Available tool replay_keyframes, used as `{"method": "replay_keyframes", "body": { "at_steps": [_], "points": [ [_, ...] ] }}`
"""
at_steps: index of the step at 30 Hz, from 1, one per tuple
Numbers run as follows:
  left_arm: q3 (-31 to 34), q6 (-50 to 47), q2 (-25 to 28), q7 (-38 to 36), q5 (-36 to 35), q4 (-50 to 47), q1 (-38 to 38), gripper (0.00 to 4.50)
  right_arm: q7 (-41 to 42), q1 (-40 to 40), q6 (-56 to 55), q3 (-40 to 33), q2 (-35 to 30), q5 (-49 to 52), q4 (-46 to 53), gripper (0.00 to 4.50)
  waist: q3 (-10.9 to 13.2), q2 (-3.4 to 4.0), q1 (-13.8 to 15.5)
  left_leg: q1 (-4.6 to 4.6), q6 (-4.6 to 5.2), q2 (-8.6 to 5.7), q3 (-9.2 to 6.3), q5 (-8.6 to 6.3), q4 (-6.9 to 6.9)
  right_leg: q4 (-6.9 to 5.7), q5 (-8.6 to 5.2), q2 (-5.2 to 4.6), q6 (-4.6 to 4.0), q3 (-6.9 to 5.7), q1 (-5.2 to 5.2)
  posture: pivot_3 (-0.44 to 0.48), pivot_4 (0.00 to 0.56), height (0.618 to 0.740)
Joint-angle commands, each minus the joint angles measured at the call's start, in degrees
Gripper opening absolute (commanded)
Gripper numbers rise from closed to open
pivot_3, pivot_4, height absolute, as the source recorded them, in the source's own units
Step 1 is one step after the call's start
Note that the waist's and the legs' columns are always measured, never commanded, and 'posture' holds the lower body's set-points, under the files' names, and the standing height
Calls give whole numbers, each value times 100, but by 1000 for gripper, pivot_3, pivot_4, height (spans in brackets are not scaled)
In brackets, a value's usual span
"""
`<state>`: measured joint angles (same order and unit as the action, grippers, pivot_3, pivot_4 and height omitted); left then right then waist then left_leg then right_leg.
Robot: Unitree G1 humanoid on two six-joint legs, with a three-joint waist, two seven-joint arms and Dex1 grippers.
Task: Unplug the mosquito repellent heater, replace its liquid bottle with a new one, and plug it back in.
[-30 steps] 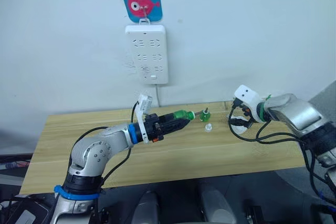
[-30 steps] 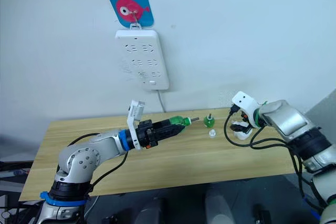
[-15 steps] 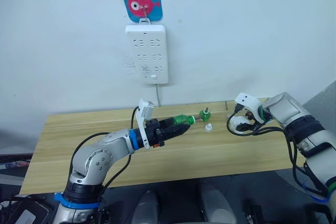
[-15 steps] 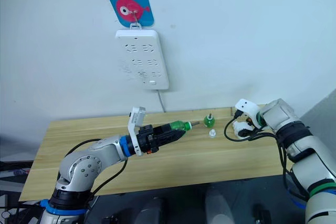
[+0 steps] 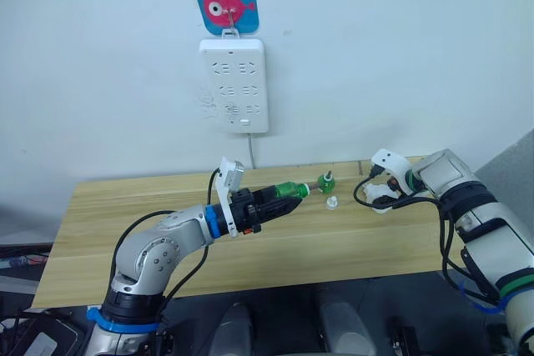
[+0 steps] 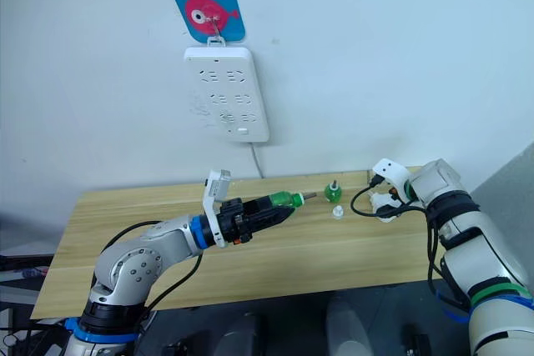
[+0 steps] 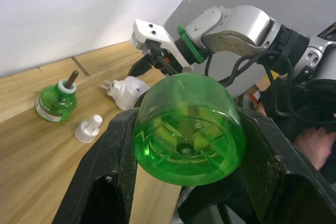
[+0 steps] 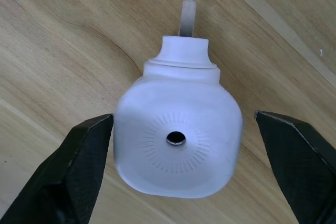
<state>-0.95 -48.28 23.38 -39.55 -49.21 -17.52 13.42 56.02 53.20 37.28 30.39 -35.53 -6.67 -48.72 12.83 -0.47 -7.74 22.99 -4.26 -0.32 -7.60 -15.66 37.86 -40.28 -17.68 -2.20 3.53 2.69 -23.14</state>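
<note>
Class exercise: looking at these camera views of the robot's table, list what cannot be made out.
- Underside of the heater: hidden against the table, right wrist view.
- Neck of the held green bottle: hidden behind its own base, left wrist view.
- Label on the standing bottle: too small to read.

Left arm bent at elbow, forearm reaching forward and toward the right; left gripper (image 5: 279, 195) level, fingers (image 7: 118, 177) closed on either side of a held item. Right arm folded inward from the right, wrist turned toward the left; right gripper (image 8: 181, 169) pointing down, fingers (image 8: 79, 163) spread wide, touching nothing.
</note>
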Motion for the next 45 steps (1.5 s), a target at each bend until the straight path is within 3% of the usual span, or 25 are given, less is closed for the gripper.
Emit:
{"method": "replay_keyframes", "body": {
  "at_steps": [1, 3, 11, 16, 21, 24, 27, 31, 37, 45],
  "points": [
    [-42, 111, -15, -104, 19, -194, -51, 2325, 30, 102, -123, -181, 37, -153, -74, 3570, 0, 0, 0, 0, 0, 0, 0, 0, 0, 0, 0, 0, 0, 0, 0, -107, 239, 734],
    [-53, 122, -12, -114, 41, -196, -64, 2325, 39, 78, -146, -208, 69, -208, -90, 2921, 0, 0, 0, 0, 0, 0, 0, 0, 0, 0, 0, 0, 0, 0, 0, -107, 239, 734],
    [-74, 173, 21, -245, 118, -37, 39, 2325, 139, -23, 34, -554, -146, -182, 421, 2924, 1, 2, -6, 0, 0, 0, 0, 0, 0, 0, 0, 0, 0, 0, 0, -140, 219, 734],
    [80, 82, 183, -466, 54, 169, 268, 2325, 584, -411, 959, -1332, -880, 414, 2163, 2924, 4, 8, 23, 2, -1, -3, -2, 1, 0, 0, 0, -3, 0, -2, 0, -154, 210, 734],
    [501, -587, 587, -760, -658, 257, 586, 2325, 1037, -1117, 2898, -2991, -1483, 1926, 4418, 2924, 6, 11, 11, 6, 0, 0, -7, 0, -5, 8, 0, 0, 0, -9, -1, -171, 213, 734],
    [743, -960, 767, -837, -1062, 391, 814, 2325, 1019, -1492, 3874, -4079, -1227, 2923, 5476, 2924, 7, 11, -10, 4, 2, 1, -3, -1, -6, 8, 0, 2, 0, -6, 0, -177, 214, 734],
    [913, -1259, 954, -938, -1320, 617, 1156, 2325, 955, -1631, 5102, -5306, -539, 3943, 6598, 2924, 6, 11, -22, 2, 3, 2, -3, -2, -3, 7, 0, 4, 0, -6, 5, -185, 211, 734],
    [895, -1608, 1157, -1141, -1579, 711, 1518, 2325, 322, -1834, 5522, -5744, 13, 5080, 7057, 2924, 6, 12, -20, 2, 3, 3, -8, -2, -3, 4, 0, 7, 0, -11, 5, -195, 213, 734],
    [863, -1898, 1243, -1251, -1810, 607, 1714, 2325, -937, -1966, 5522, -5743, 454, 6609, 7051, 2924, 7, 12, -26, 3, 3, 2, -5, -2, -5, 11, 0, 2, 0, -8, 5, -186, 215, 734],
    [891, -2015, 1286, -1231, -1892, 533, 1722, 2325, -2301, -1949, 5522, -5671, 592, 8120, 6775, 2924, 7, 12, -25, 3, 3, 4, -5, -2, -5, 11, 0, 5, 0, -8, 4, -171, 211, 734]
  ]
}}
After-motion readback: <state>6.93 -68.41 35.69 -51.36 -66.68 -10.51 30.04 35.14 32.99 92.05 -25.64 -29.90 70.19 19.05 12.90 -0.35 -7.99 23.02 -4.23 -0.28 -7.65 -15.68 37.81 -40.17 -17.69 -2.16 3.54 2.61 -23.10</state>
